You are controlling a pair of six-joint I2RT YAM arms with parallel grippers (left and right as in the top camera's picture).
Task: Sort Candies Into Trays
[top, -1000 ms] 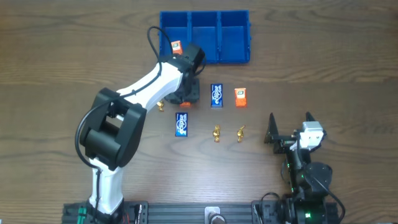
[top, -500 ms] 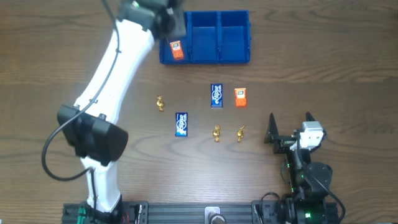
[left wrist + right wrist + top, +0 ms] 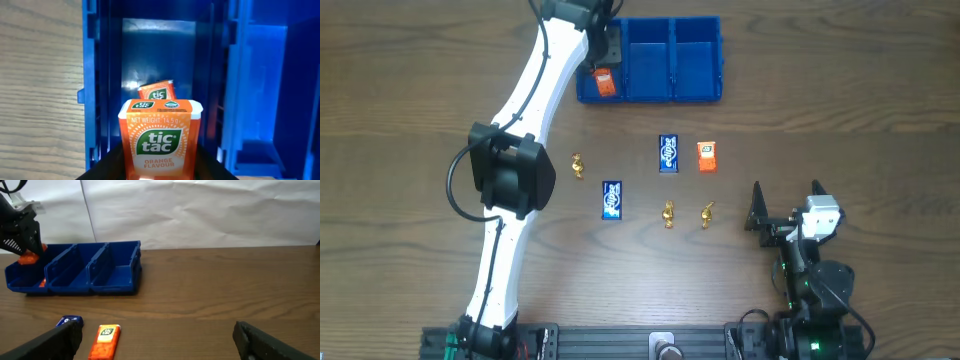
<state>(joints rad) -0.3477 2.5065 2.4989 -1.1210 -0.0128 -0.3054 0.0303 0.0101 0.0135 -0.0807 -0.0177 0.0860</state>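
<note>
Over the leftmost compartment of the blue tray (image 3: 97,75), the left arm's jaws pinch an orange candy box (image 3: 161,140), long axis along the compartment, above its twin (image 3: 157,92) inside; the right arm's jaws stand spread, far off.

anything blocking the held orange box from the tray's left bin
Nothing visible does. The left gripper holds the orange box above the blue tray's left compartment; a second orange box lies inside, leaving bare floor.
</note>
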